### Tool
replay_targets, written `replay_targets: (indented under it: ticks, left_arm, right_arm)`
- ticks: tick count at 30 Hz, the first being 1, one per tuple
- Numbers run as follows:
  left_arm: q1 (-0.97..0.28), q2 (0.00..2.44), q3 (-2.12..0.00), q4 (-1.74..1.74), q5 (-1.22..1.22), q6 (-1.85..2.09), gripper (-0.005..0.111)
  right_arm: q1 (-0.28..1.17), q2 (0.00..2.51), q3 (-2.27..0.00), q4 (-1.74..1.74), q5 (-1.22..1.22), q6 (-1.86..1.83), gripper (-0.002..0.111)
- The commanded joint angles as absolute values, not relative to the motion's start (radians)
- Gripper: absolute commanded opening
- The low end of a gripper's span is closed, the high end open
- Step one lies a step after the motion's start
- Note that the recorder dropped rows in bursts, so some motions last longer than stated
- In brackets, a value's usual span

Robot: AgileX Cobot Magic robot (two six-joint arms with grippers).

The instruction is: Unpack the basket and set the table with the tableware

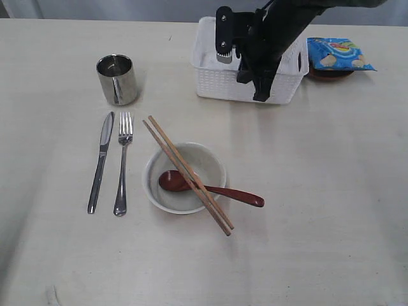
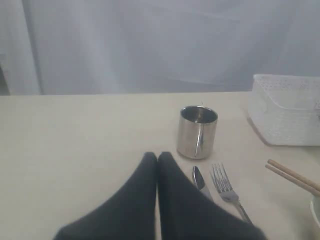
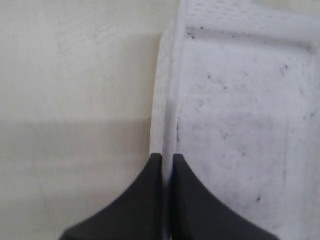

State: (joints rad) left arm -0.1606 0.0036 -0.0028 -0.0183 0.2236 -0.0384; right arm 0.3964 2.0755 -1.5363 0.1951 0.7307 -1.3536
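**Q:** Where is the basket (image 1: 213, 86)?
**A:** On the bench (image 1: 331, 204) beside the chip bag (image 1: 338, 54), long axis crosswise. My right jaws clamp its wall. My left jaws are pressed together, empty, well apart.

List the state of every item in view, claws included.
basket: upright, floor bare where seen
right claw: shut on basket wall
left claw: shut, empty
cup: upright
knife: flat on table
fork: flat beside knife
bowl: upright, holding spoon head
spoon: head in bowl, handle over rim
chopsticks: laid across bowl rim
chip bag: lying on plate
plate: mostly covered by bag
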Motion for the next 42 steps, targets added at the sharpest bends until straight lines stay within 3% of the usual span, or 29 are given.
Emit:
replay_targets:
  ticks: [1, 7, 10, 17, 26, 32, 42]
  left_arm:
    - [-0.162, 0.0, 0.0, -0.031, 0.213, -0.038, 0.0]
    - [-0.162, 0.0, 0.0, -0.031, 0.213, -0.038, 0.0]
    - [-0.162, 0.0, 0.0, -0.031, 0.213, -0.038, 0.0]
    - [-0.162, 0.0, 0.0, -0.031, 0.213, -0.038, 0.0]
    - [-0.162, 0.0, 0.0, -0.031, 0.213, -0.038, 0.0]
    - [-0.162, 0.0, 0.0, -0.031, 0.213, -0.038, 0.0]
    - [-0.162, 0.0, 0.0, -0.031, 0.213, -0.038, 0.0]
  right_arm:
    - [0.412, 2.007, -1.575, 0.152, 0.71, -1.328, -0.001]
    - [0.397, 1.888, -1.648, 0.101, 0.708, -1.14, -0.001]
    - [0.359, 1.852, -1.7, -0.011, 0.686, -0.873, -0.001]
    - [0.118, 1.865, -1.757, -0.201, 0.76, -0.29, -0.001]
    - [-0.149, 2.025, -1.755, -0.159, 0.844, -0.113, -0.001]
    - [-0.156, 2.155, -1.779, -0.146, 0.811, -0.112, -0.001]
    - [-0.107, 2.33, -2.03, -0.059, 0.922, -0.136, -0.001]
